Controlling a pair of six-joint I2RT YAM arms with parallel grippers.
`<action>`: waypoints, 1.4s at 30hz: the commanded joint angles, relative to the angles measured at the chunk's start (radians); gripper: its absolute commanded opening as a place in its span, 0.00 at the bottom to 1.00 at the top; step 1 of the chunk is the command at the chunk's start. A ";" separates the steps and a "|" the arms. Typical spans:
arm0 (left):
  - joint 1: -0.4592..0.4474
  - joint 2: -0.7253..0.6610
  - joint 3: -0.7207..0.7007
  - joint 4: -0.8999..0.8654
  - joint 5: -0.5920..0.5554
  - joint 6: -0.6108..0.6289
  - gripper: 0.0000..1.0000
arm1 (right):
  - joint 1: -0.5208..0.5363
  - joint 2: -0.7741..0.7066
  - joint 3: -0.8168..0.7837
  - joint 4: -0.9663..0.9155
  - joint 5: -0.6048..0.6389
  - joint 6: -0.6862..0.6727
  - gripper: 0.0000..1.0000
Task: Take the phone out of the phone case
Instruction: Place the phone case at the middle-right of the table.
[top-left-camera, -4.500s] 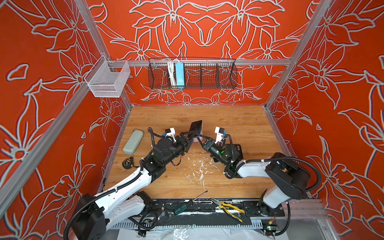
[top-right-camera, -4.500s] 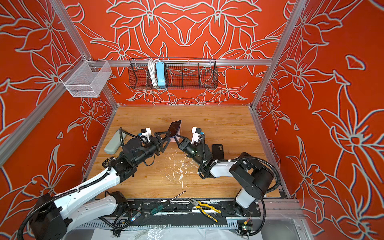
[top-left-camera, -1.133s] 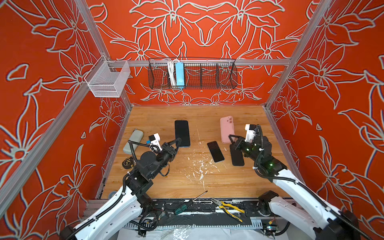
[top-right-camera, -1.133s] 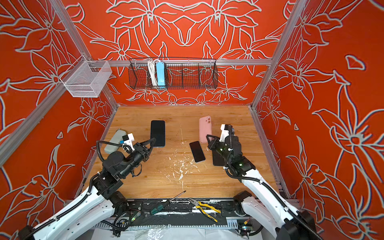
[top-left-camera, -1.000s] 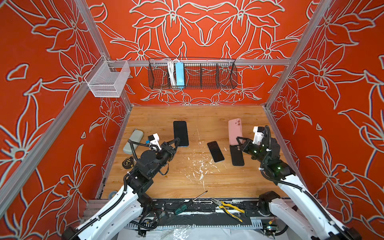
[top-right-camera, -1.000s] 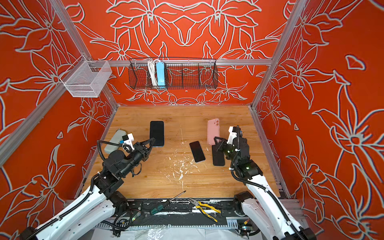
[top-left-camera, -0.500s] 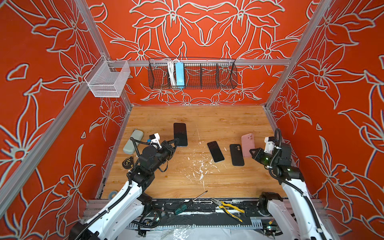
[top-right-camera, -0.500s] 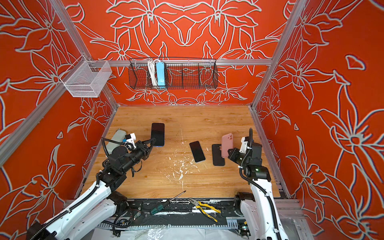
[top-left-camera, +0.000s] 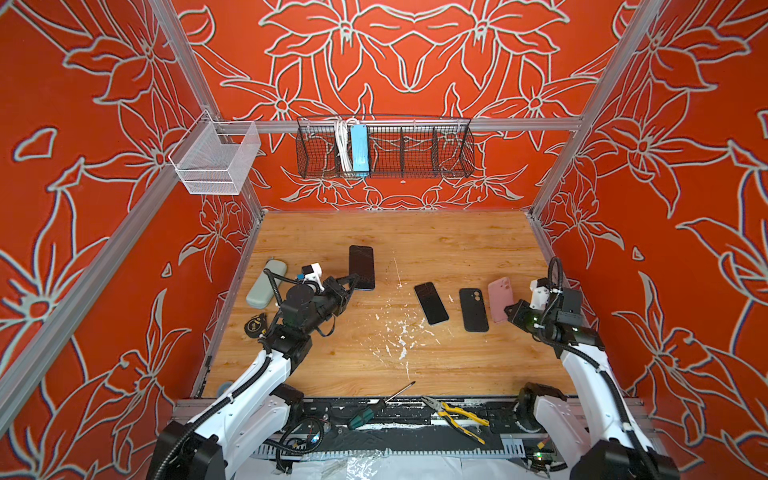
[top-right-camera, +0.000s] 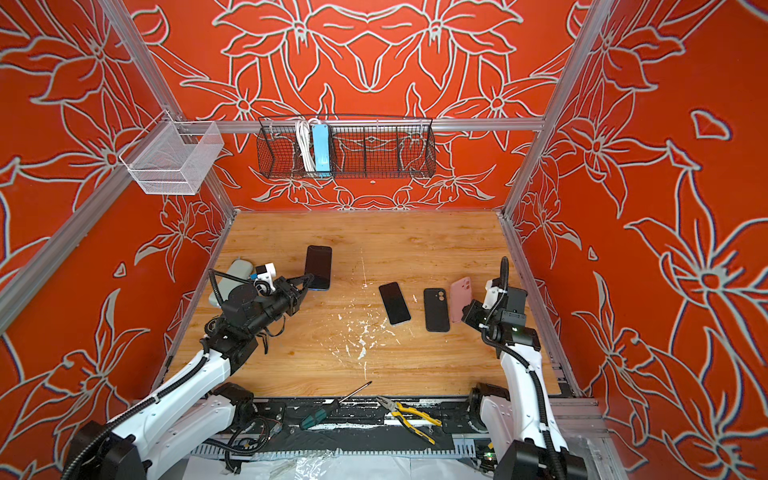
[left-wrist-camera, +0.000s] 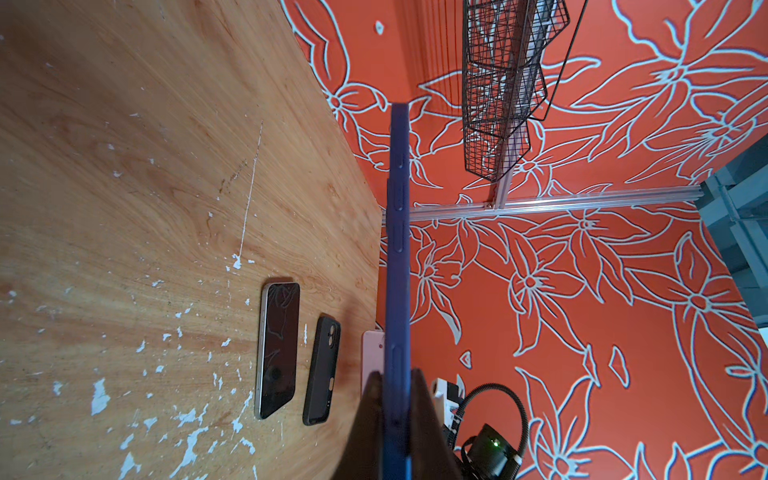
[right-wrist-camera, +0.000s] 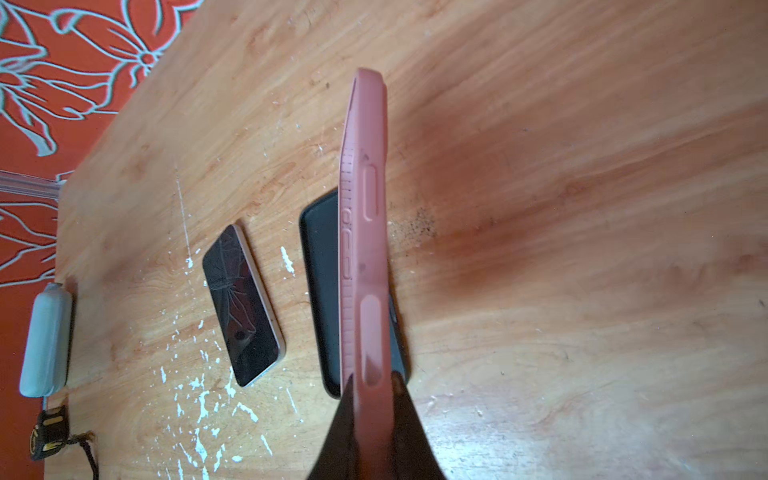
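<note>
Clamping blue phone (top-left-camera: 361, 266) in left fingers (left-wrist-camera: 365, 428), well apart from black case (top-left-camera: 473, 309); pinching pink case (top-left-camera: 498, 297) in right fingers (right-wrist-camera: 340, 432), just beside it. Likely stiff, slick, fragile: best gripped across long edges.

The phone (top-left-camera: 361, 266) sits in the left claw (top-left-camera: 353, 279) over the left half of the tabletop (top-left-camera: 395, 232). The phone case (top-left-camera: 498, 297) sits in the right claw (top-left-camera: 510, 311) near the right edge. Between them lie a second phone (top-left-camera: 431, 303) and, to its right, a second case (top-left-camera: 473, 309), just left of the held one. A pouch (top-left-camera: 266, 283) lies along the left edge, with a tape measure (top-left-camera: 253, 324) in front of it. A screwdriver (top-left-camera: 362, 417) and pliers (top-left-camera: 451, 411) lie on the front rail (top-left-camera: 415, 434). A wire basket (top-left-camera: 415, 153) hangs on the back wall and a mesh bin (top-left-camera: 216, 164) on the left wall.
</note>
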 joint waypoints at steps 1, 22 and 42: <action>0.009 0.015 0.007 0.162 0.047 -0.015 0.00 | -0.018 0.038 -0.007 0.022 -0.006 -0.035 0.00; 0.012 0.045 -0.014 0.194 0.053 -0.021 0.00 | -0.032 0.171 0.062 -0.038 0.147 -0.039 0.21; 0.011 0.090 -0.043 0.186 0.079 0.025 0.00 | -0.032 0.083 0.050 -0.042 0.145 -0.023 0.41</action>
